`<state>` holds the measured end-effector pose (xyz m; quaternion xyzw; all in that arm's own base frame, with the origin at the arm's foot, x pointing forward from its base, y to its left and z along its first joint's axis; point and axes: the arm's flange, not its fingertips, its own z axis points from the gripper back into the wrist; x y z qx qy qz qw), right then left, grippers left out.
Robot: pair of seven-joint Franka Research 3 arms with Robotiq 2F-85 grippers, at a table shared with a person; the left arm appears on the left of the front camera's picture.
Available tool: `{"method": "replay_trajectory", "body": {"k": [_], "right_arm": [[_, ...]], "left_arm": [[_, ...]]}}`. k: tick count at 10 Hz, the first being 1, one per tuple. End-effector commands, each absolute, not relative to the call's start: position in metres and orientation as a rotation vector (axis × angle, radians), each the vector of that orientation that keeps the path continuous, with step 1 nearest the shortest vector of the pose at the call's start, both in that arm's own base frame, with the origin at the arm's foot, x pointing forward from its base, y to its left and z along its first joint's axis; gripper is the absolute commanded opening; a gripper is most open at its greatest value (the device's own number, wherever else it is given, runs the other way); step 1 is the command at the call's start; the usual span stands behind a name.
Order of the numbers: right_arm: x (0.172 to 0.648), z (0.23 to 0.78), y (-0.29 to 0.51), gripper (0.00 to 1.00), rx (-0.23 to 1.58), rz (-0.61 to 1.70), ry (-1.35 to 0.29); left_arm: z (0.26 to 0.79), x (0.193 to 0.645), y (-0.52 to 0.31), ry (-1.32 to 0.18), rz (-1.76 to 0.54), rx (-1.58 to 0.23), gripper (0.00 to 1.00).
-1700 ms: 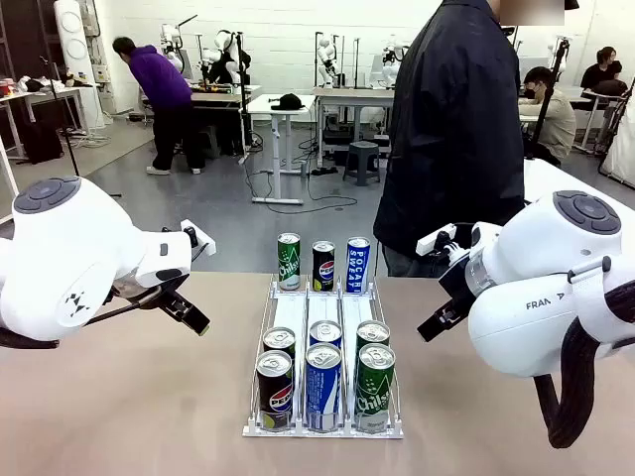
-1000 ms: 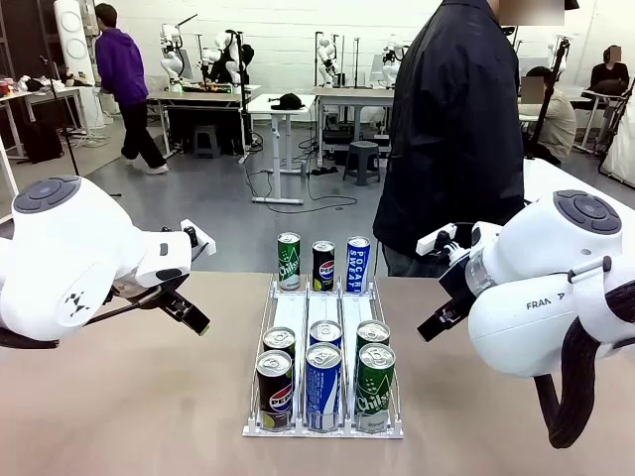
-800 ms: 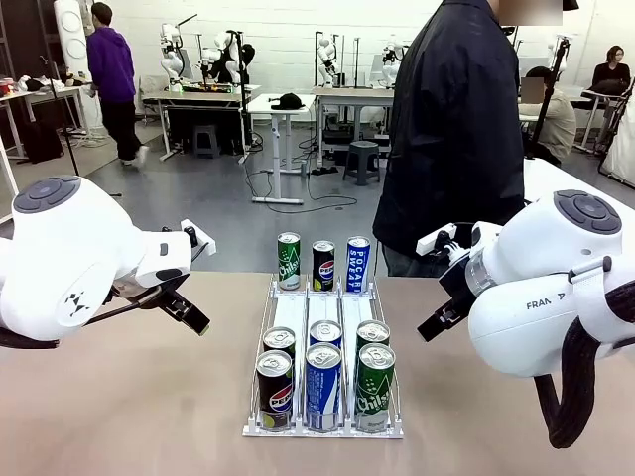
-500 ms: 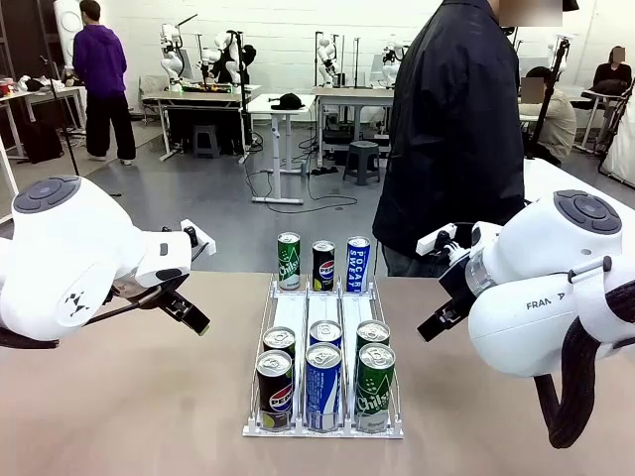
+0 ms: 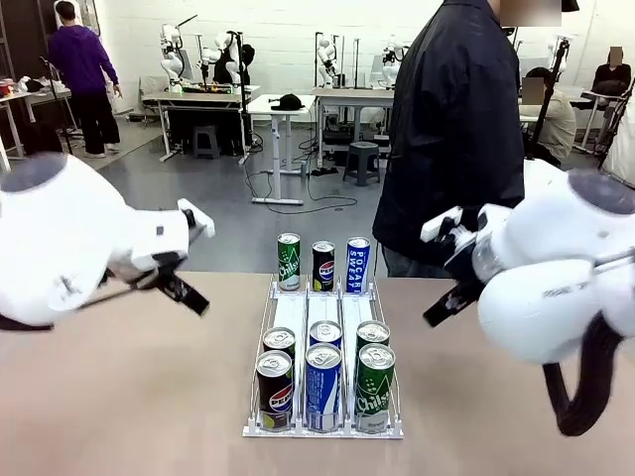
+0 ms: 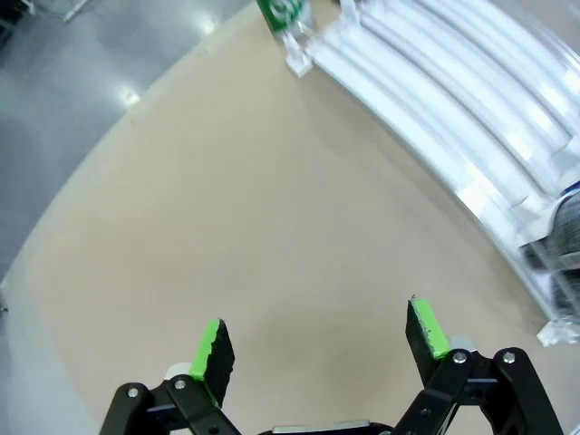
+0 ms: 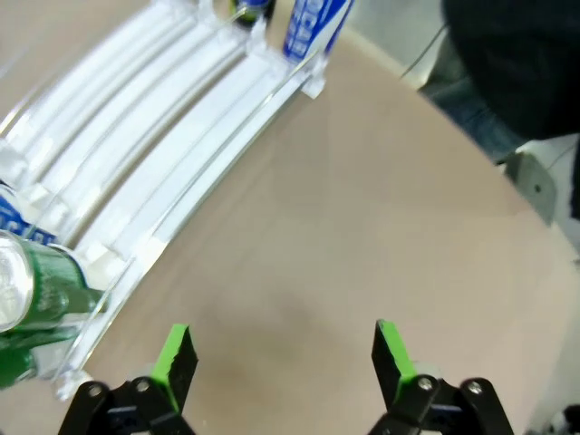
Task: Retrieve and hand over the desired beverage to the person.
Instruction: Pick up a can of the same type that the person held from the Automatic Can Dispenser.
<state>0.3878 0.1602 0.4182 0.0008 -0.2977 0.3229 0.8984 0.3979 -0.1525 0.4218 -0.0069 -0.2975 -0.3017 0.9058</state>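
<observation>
A white three-lane can rack (image 5: 298,309) stands mid-table. At its far end are a green can (image 5: 289,261), a black Pepsi can (image 5: 323,265) and a blue can (image 5: 357,264). Several more cans fill the near end, with a Pepsi (image 5: 274,389), a blue can (image 5: 322,385) and a green can (image 5: 374,387) in front. The person (image 5: 456,129), in a dark jacket, stands at the far edge. My left gripper (image 6: 317,322) hangs open over bare table left of the rack (image 6: 435,100). My right gripper (image 7: 281,337) is open over bare table right of the rack (image 7: 154,172).
The tan tabletop (image 5: 119,397) lies bare on both sides of the rack. My left arm (image 5: 69,248) and right arm (image 5: 556,288) flank the rack, both blurred. Farther back are work tables, and a person in purple (image 5: 79,69) at the far left.
Both arms have started to move, rising slightly and blurring, with the grippers still open. The person in purple has walked left in the background. The cans have not moved.
</observation>
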Motion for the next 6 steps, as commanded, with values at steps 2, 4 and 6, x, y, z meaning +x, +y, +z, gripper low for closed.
{"method": "replay_trajectory", "body": {"k": [2,4,6], "right_arm": [[0.343,0.546,0.133,1.00,-0.059,0.596,-0.631],[0.321,0.609,0.122,1.00,-0.037,0.582,-0.645],[0.317,0.596,0.118,1.00,-0.041,0.602,-0.666]], "left_arm": [[0.557,0.372,-0.147,-0.649,-0.625,0.061,1.00],[0.610,0.356,-0.152,-0.668,-0.632,0.094,1.00],[0.608,0.349,-0.144,-0.687,-0.634,0.051,1.00]]}}
